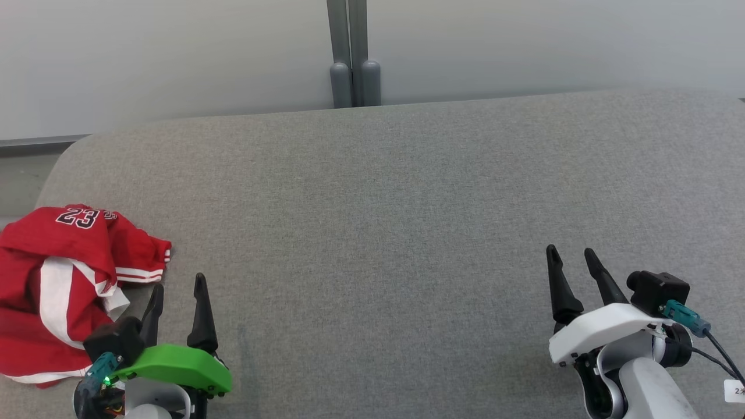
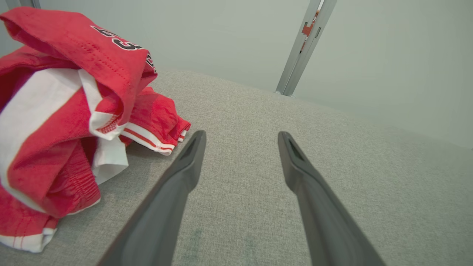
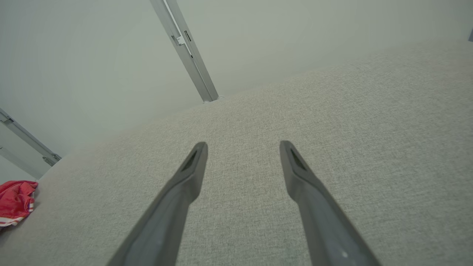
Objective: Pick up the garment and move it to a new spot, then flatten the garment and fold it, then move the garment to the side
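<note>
Scene: A grey surface runs out to a pale wall. A grey post stands at its far edge, about mid-width.
Garment: Red with white stripes and a black-and-white "23". It lies crumpled in a heap far left of the post and much nearer to me than the post is, at the surface's left end.
Left gripper: Mine, under a green cover. It is left of the post and low at my near side, and its tips point toward the post's wall. The jaws are spread wide with nothing between them but grey fabric.
Right gripper: Also mine, under a white cover. It is right of the post and about as near to me as its partner. It is released and empty, with both dark fingers apart over the surface.
Left wrist view: The heap lies on the side away from the post. Its striped hem is just beside my left finger's tip, and a sliver of grey shows between the two.
Right wrist view: The post rises from the far edge above my fingertips. A small red corner of the heap sits low, far to the post's left, well apart from my fingers.
Task status: The garment is not yet lifted, and neither of my grippers is on it.
</note>
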